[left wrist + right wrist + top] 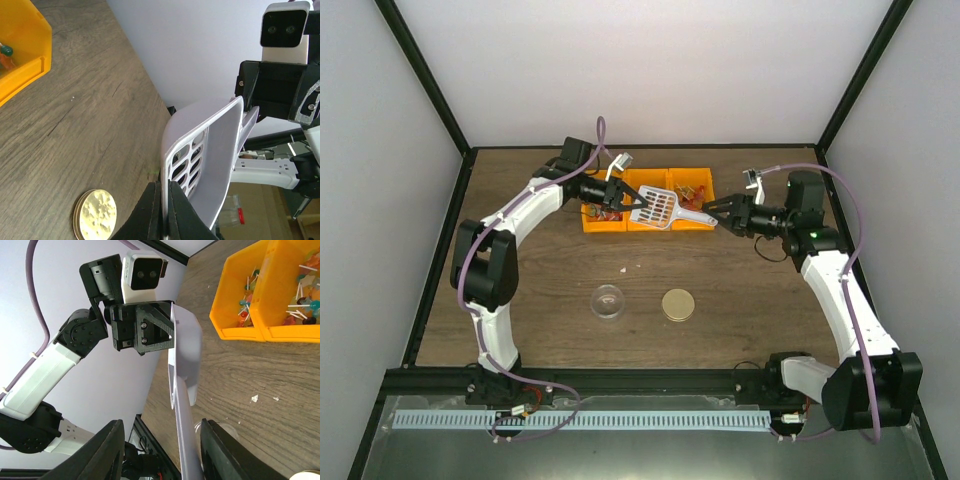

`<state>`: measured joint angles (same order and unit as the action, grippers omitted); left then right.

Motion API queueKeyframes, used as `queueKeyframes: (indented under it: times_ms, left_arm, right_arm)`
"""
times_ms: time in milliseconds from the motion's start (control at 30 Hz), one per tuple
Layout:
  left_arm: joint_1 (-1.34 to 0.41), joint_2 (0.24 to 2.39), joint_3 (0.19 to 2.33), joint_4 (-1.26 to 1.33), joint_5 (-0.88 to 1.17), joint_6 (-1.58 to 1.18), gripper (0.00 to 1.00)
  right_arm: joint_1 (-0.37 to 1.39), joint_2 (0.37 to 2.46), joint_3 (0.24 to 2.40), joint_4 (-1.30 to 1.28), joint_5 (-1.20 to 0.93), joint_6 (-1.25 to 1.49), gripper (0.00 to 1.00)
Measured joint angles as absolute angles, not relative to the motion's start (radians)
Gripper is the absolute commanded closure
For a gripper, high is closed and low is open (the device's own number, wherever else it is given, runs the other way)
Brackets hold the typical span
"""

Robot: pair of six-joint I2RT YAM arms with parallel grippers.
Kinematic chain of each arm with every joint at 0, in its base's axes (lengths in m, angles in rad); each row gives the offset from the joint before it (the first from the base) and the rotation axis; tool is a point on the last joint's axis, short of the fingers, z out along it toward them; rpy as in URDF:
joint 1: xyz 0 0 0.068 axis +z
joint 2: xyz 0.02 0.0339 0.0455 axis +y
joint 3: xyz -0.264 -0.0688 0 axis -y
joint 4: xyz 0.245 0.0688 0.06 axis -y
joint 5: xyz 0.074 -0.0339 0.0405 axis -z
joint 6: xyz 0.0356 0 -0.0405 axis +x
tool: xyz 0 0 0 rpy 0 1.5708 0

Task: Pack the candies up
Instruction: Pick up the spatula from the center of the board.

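Note:
The candies (692, 190) lie in the orange bins (648, 226) at the back of the table; they also show in the right wrist view (301, 296). A white slotted scoop (658, 207) hangs just in front of the bins. My left gripper (633, 203) is shut on the scoop's slotted rim (176, 165), its tips (164, 210) pinching the thin edge. My right gripper (712, 213) is open, and the scoop's handle (186, 440) runs between its spread fingers (107, 450) without touching them. The scoop looks empty.
A clear round jar (608, 300) and a round gold lid (678, 305) sit side by side on the wooden table in front of the bins. The lid also shows in the left wrist view (95, 214). Small crumbs (254, 398) lie on the wood.

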<state>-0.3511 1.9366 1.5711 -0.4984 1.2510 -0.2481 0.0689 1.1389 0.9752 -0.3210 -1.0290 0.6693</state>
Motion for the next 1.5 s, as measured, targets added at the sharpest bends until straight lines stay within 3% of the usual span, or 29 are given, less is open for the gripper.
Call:
queueKeyframes:
  times_ms: [867, 1067, 1233, 1500]
  left_arm:
    - [-0.352, 1.937, 1.571, -0.527, 1.234, -0.220, 0.96]
    - [-0.352, 1.937, 1.571, -0.529, 1.231, -0.215, 0.96]
    - [-0.352, 1.937, 1.569, -0.534, 1.228, -0.212, 0.96]
    - [-0.352, 1.937, 1.569, -0.541, 1.227, -0.212, 0.96]
  right_arm:
    - [0.128, 1.182, 0.940, -0.324, -0.983, 0.666, 0.73]
    - [0.128, 1.180, 0.934, -0.330, -0.975, 0.666, 0.83]
    - [0.128, 1.178, 0.933, -0.327, -0.974, 0.666, 0.98]
    - [0.129, 1.173, 0.933, -0.324, -0.976, 0.662, 0.99]
